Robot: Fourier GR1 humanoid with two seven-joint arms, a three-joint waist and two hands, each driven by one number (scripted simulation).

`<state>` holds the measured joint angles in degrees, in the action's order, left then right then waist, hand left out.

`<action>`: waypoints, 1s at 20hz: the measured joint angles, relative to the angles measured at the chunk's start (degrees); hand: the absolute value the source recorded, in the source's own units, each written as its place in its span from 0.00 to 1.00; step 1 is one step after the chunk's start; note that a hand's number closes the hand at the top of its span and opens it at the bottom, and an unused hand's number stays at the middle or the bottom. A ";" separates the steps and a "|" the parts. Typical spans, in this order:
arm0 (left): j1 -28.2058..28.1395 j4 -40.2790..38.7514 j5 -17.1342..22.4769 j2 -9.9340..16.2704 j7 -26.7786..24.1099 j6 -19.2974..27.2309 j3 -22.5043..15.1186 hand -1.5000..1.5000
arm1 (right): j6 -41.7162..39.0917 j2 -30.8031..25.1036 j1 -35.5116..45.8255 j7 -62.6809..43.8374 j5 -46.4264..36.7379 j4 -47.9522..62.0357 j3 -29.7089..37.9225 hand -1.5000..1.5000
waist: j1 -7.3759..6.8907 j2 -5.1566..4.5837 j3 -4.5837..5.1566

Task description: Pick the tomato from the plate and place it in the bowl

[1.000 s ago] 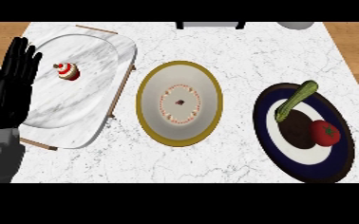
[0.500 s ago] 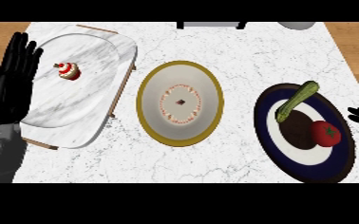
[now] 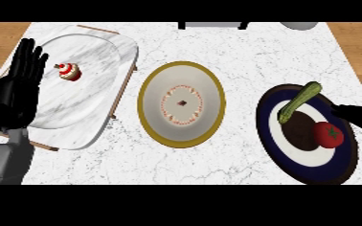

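Red tomato [image 3: 329, 134], dark-blue-rimmed plate [image 3: 270, 129], gold-rimmed cream bowl [image 3: 151, 118], white-veined marble counter [image 3: 240, 52].

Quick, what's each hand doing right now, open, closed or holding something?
Left hand: open, fingers up, resting at the left edge, holding nothing.
Right hand: only a bit shows at the right edge; cannot tell.

Left hand [image 3: 20, 88] on the left edge — all black, long slim fingers, glossy palm, joined to a smooth grey forearm [image 3: 13, 158] below it. Right hand [image 3: 349, 113] at the right edge — just a black sliver showing.
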<state>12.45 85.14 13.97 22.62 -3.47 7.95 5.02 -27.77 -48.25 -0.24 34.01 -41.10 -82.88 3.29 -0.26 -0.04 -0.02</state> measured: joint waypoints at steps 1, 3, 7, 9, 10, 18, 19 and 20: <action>-0.31 0.38 0.10 0.16 0.32 -0.48 0.56 0.50 | 0.26 0.49 -0.53 0.33 -0.41 -0.40 0.10 0.00 | 0.08 0.02 0.00; -0.10 0.20 0.09 -0.03 0.62 -1.02 1.10 0.50 | 1.21 0.92 0.40 2.00 -1.32 1.51 -0.20 0.00 | 0.11 0.02 0.01; 0.82 -1.14 -0.59 -0.37 0.20 -2.17 2.17 0.50 | 3.33 2.32 2.42 4.71 -3.62 5.25 -1.02 0.00 | 0.15 0.01 0.01; 0.41 -0.50 -0.23 -0.08 0.85 -3.19 3.18 0.50 | 3.34 3.10 2.92 4.43 -4.73 5.39 -1.32 0.00 | 0.16 0.03 0.02; 0.04 -0.36 -0.37 -0.32 0.88 -3.56 3.24 0.50 | 3.74 3.63 3.21 4.66 -5.46 6.11 -1.54 0.00 | 0.15 0.04 0.02; 1.92 -1.16 -2.44 -1.66 1.14 -3.74 4.47 0.50 | 5.31 6.92 6.01 6.04 -10.43 11.44 -2.38 0.00 | 0.22 0.02 0.01; 2.22 -1.13 -2.35 -1.21 1.75 -4.04 5.06 0.50 | 5.46 7.29 6.46 6.07 -10.95 12.21 -2.36 0.00 | 0.20 0.02 0.02; 2.26 -0.68 -2.80 -1.71 1.95 -3.64 4.85 0.50 | 5.62 7.85 6.30 5.95 -11.57 12.32 -2.62 0.00 | 0.21 0.03 0.02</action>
<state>14.71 84.46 11.18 20.91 -1.51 4.32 9.87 -22.15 -40.40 6.06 39.96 -52.67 -70.56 0.67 -0.05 -0.01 0.00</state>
